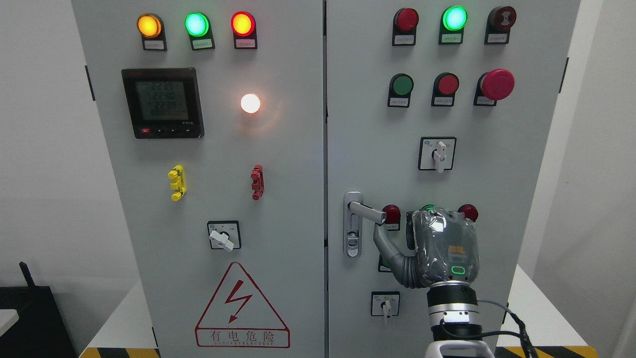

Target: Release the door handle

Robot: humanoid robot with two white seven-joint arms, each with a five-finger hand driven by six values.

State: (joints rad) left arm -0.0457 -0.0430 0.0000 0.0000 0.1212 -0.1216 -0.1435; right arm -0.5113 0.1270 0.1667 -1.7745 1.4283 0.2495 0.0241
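Note:
The cabinet's right door carries a silver lever handle (366, 211) on a backplate with a lock (352, 224); the lever points right and slightly down. My right hand (427, 241) is raised in front of that door, just right of and below the lever's tip, with its back to the camera. Its thumb (382, 243) stretches up and left, ending right under the lever's end. Nothing is wrapped around the lever, and the hand holds nothing. The other fingers are hidden behind the palm. The left arm is out of view.
The grey cabinet has two doors meeting at a seam (325, 199). Rotary switches (437, 154) (385, 304), red buttons (391, 214) (468, 212) and a mushroom stop (497, 84) surround the hand. The left door holds a meter (163, 103), lamps and a warning triangle (242, 311).

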